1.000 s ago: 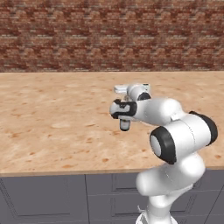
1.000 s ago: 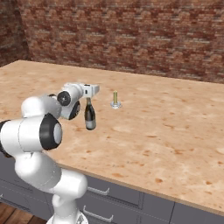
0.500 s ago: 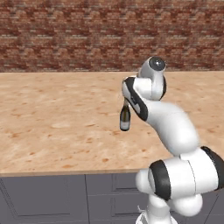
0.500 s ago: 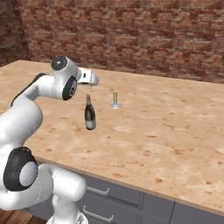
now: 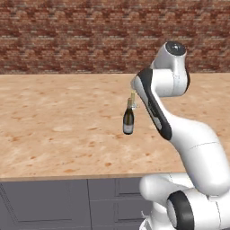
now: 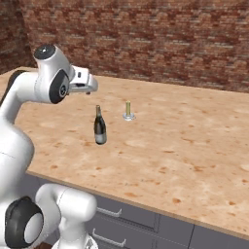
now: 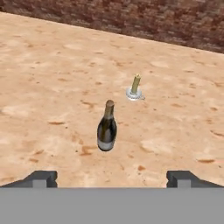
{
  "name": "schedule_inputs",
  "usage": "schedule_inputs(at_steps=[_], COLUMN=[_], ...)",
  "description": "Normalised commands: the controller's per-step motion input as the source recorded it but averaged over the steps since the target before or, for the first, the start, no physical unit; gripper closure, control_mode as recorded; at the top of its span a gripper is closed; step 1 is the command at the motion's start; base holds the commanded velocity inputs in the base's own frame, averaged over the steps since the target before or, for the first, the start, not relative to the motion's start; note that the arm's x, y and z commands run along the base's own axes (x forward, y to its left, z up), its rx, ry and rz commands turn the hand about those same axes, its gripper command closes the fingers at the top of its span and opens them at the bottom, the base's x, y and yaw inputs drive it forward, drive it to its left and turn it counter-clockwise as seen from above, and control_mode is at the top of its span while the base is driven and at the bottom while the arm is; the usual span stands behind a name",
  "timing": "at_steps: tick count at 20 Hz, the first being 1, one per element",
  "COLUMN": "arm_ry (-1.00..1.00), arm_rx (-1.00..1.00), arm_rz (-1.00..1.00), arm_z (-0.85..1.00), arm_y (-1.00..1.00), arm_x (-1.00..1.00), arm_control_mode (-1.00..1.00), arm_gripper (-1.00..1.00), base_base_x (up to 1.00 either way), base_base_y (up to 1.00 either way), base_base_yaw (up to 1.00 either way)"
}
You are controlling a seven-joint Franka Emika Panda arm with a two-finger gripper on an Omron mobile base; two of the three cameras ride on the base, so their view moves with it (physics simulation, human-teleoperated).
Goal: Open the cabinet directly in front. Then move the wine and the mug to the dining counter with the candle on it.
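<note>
One dark wine bottle, pale-labelled, stands upright near the candle; the gripper gapes wide, empty.

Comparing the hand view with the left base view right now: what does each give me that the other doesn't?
Hand view: the open gripper, raised and pulled back from the wine, and the candle on its dish, unobstructed. Left base view: the wine partly covering the candle, and grey drawers below. Both: the wine standing upright on the dining counter, brick wall behind.

Red-brown brick wall; grey drawers below.
</note>
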Motion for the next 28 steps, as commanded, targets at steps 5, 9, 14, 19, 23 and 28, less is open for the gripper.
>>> schedule_inputs(at_steps=[5,9,14,19,23,28], arm_ry=[-0.45,-0.48,0.0,0.0,0.0,0.0], arm_rx=[-0.08,-0.07,0.0,0.0,0.0,0.0], arm_rz=[0.06,0.03,0.0,0.0,0.0,0.0], arm_z=[0.0,0.0,0.0,0.0,0.0,0.0], arm_y=[0.0,0.02,0.0,0.0,0.0,0.0], arm_x=[-0.68,-0.57,0.0,-0.09,0.0,0.0], arm_control_mode=[-1.0,-1.0,-1.0,1.0,1.0,1.0], arm_gripper=[-1.0,-1.0,-1.0,-1.0,-1.0,-1.0], base_base_x=[0.0,0.0,0.0,-0.31,-0.84,-0.51], base_base_y=[0.0,0.0,0.0,0.0,0.0,0.07], base_base_yaw=[0.0,0.0,0.0,0.0,-0.22,-0.63])
